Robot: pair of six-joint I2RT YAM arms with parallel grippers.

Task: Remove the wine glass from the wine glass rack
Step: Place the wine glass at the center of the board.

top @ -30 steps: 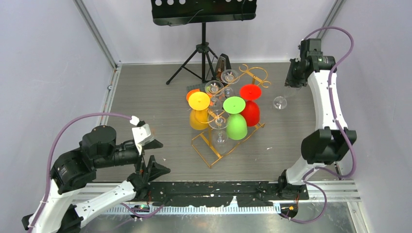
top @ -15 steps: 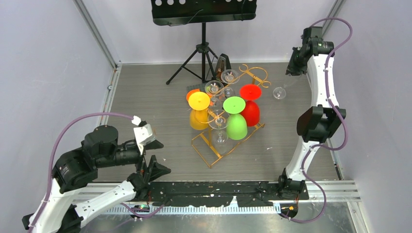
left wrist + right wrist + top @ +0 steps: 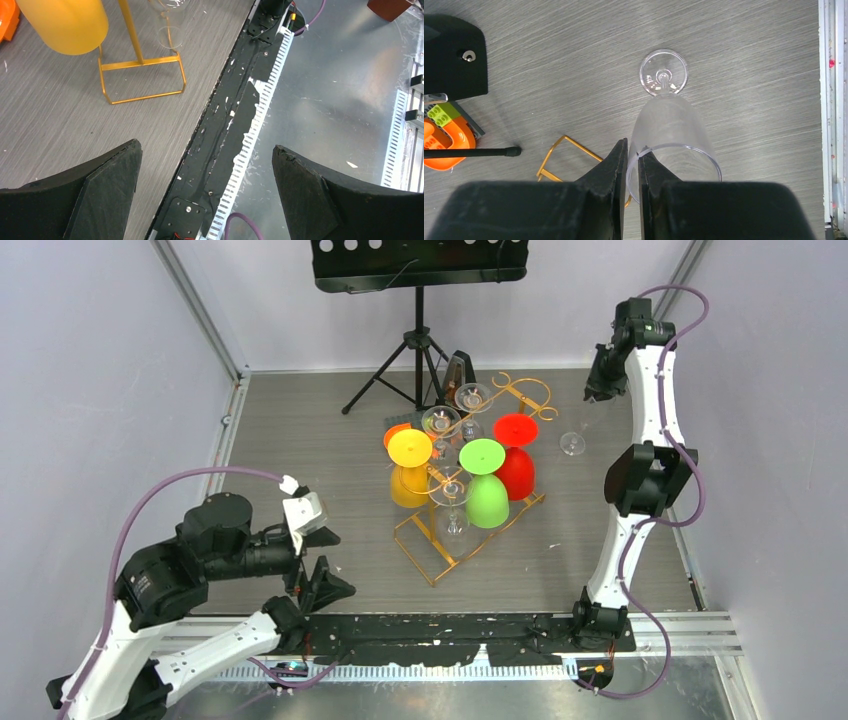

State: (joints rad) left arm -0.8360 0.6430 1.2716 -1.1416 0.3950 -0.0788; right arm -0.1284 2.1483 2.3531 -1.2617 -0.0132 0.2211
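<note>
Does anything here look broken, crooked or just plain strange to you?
Two things. The black strip along the near edge of the table is flaking, with pale patches showing through. And the right gripper holds a clear wine glass only by a pinch on its rim, foot pointing down.
</note>
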